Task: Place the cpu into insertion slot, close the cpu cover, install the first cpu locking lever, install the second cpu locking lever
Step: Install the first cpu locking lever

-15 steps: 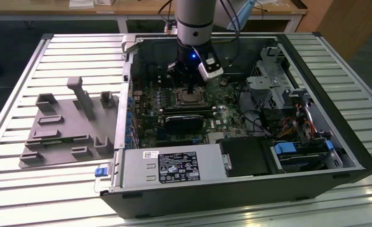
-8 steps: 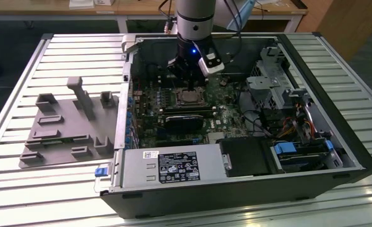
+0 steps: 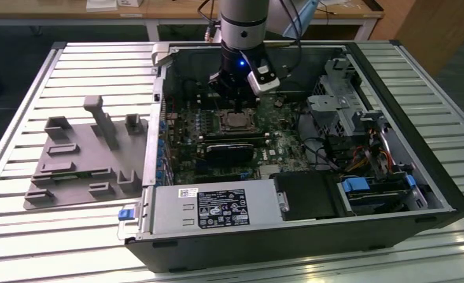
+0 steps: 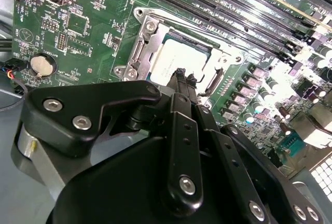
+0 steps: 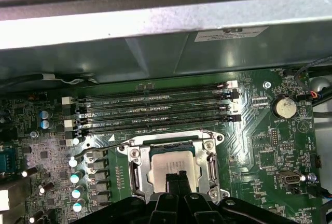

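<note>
Hanging vertical, the arm (image 3: 243, 23) poises pinched jaws above the cpu (image 4: 176, 58).

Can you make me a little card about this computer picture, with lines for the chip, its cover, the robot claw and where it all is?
cpu: lying flat on the green motherboard, shiny top facing up
cpu cover: down, framing the cpu on all sides
gripper: shut, holding nothing, tips just above one edge of the cpu
touching: cannot tell whether the tips press on the cpu
place: inside an open computer case lying on its side
</note>
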`<state>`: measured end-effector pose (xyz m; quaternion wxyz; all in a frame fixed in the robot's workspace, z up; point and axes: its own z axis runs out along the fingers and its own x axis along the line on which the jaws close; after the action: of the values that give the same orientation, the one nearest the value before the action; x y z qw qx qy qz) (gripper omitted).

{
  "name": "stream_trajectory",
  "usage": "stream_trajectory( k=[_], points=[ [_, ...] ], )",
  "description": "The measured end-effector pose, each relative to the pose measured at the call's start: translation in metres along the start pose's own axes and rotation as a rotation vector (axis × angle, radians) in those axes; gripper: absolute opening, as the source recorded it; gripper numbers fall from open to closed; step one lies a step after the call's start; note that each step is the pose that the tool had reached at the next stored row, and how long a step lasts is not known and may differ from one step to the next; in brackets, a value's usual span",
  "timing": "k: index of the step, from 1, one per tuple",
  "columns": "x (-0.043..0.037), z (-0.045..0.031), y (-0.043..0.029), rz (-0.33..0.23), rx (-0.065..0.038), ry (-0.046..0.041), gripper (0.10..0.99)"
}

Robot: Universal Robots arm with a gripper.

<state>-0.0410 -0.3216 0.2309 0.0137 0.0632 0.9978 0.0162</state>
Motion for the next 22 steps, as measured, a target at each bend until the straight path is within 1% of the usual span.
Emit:
stream_trajectory(
  k=[11, 13, 17, 22],
  points=[
    [0.0000, 0.0000, 0.0000, 0.001, 0.000, 0.0000, 0.106],
    [0.0012, -0.0001, -0.0001, 0.001, 0.000, 0.0000, 0.106],
    [0.0071, -0.0003, -0.0009, 0.001, 0.000, -0.0001, 0.106],
    [0.0189, -0.0006, -0.0024, 0.001, 0.000, -0.0003, 0.106]
  ],
)
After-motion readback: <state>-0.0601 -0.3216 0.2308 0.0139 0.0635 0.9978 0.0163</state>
